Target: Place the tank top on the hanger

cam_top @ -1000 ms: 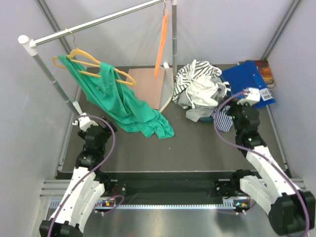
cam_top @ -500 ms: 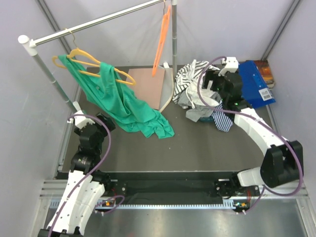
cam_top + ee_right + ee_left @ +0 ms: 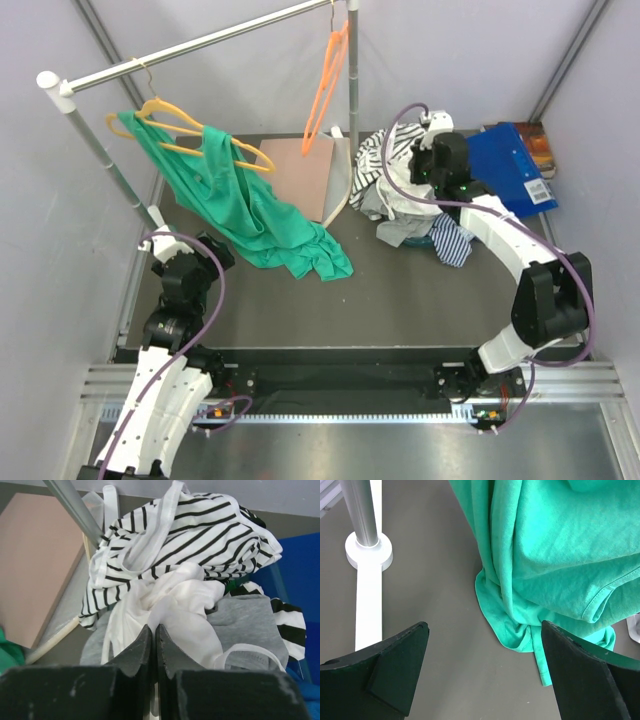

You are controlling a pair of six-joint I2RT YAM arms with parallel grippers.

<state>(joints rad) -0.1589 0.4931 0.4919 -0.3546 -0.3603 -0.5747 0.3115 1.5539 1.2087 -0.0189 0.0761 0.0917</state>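
Overhead, we see the right gripper (image 3: 418, 165) stretched out over the clothes heap just right of the rack's upright pole (image 3: 352, 70), but its fingers are hidden from up here. The right wrist camera fills that in. The fingers are pressed together with only a hairline slit between them, tips right at the tank top (image 3: 180, 605), and a fold of it is visibly pinched. The tank top is soft, crumpled white cloth, bunched in that heap right of the pole, under the black-and-white striped shirt (image 3: 200, 525) and beside a grey garment (image 3: 245, 620).

Only the overhead view catches the hanger (image 3: 322, 90). It is thin, bright orange plastic, dangling from the rail just left of the pole.

Well left of the pole, the left wrist view shows the left gripper (image 3: 484, 627) spread wide and empty. Its black wedge fingers frame the folds of the green garment (image 3: 550, 545), which pool on the matte dark table (image 3: 420, 580).
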